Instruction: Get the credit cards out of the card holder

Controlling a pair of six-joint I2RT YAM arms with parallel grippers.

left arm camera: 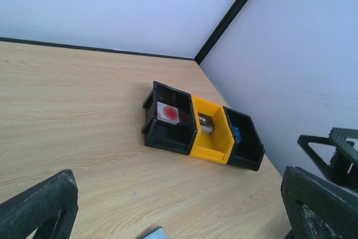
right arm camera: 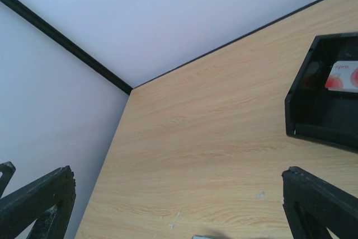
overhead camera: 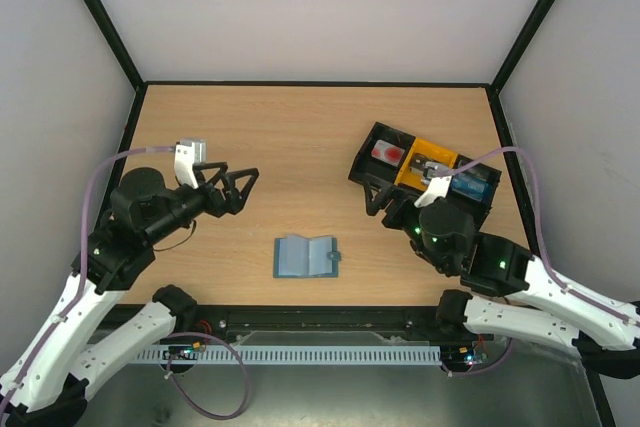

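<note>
Top external view has the card holder [overhead camera: 306, 256] lying opened flat on the table [overhead camera: 300, 127], close to the near edge and about midway between my two arms, with neither gripper touching it. My left gripper [overhead camera: 238, 187] hangs to its far left, jaws spread wide with nothing between them. My right gripper [overhead camera: 386, 205] sits to its far right, just beside the black-and-yellow tray [overhead camera: 365, 162], jaws equally wide and empty. That tray holds one card per compartment: a red-and-white card [overhead camera: 388, 153] in the left black bin, a dark card [left arm camera: 205, 122] in the yellow middle, a blue card [overhead camera: 470, 185] in the right black bin. No card edge shows in the holder's pockets, though they are too small to read surely. I judge the removal finished, or at most a pocket check left
</note>
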